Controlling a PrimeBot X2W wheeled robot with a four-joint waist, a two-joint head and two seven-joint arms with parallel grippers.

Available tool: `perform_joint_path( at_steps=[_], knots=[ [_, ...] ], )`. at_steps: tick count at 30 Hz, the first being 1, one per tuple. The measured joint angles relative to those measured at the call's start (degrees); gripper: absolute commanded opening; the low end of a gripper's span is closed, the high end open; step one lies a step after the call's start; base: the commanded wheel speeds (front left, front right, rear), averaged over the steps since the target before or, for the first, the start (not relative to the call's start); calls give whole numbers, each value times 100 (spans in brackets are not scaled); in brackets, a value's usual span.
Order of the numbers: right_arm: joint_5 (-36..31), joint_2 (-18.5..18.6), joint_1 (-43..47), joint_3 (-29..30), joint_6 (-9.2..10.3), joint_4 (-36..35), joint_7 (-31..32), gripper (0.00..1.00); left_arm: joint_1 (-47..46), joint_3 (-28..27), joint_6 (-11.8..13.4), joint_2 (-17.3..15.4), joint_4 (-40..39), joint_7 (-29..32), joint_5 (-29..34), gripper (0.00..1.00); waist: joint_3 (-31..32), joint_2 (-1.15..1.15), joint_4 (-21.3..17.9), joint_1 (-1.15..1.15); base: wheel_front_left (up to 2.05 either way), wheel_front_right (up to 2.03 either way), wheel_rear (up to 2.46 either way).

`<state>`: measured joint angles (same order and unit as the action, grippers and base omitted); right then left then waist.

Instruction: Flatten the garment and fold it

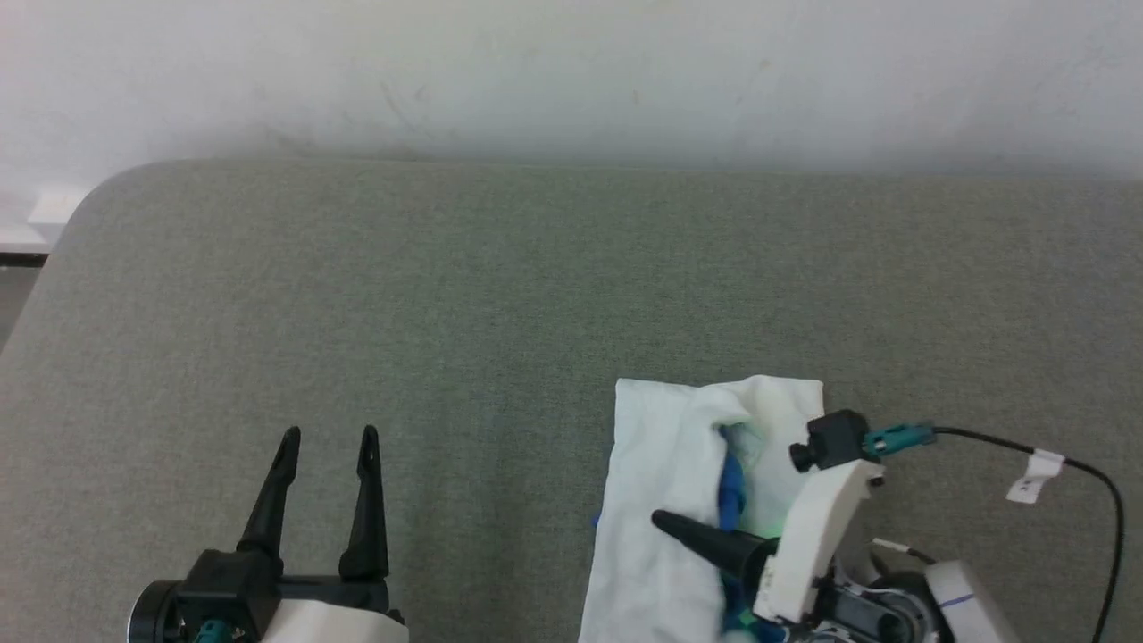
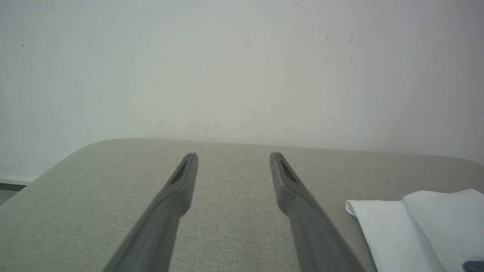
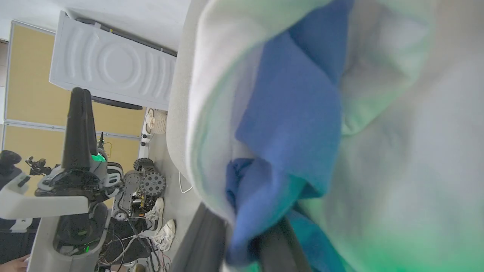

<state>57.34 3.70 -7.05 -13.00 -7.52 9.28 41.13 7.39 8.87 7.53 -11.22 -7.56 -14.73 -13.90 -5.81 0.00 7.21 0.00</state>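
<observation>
Our left gripper (image 1: 326,436) gapes empty. Overhead, right gripper (image 1: 670,525) lies on the shirt (image 1: 661,446); our wrist view reveals blue folds pinched between fingers (image 3: 198,245).

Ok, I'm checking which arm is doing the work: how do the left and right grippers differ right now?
The left gripper is open, fingers spread; the right gripper is closed on a blue fold of the garment. The left gripper points up the head view over the bare grey surface; the right gripper points sideways across the garment. Both have long dark tapered fingers.
</observation>
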Motion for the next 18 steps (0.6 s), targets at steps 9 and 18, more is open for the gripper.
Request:
perform_joint_path(
  at_steps=[9,18],
  knots=[
    [-171,69,-513,-831,0,454,-960,100,-24,-18,0,65,65,0,-12,100,-84,0,124,0,0,0,0],
    [-2386,1294,-908,-1581,-1,-513,-2413,100,-25,-115,3,83,108,0,-12,100,-9,0,-52,0,0,0,0]
  ],
)
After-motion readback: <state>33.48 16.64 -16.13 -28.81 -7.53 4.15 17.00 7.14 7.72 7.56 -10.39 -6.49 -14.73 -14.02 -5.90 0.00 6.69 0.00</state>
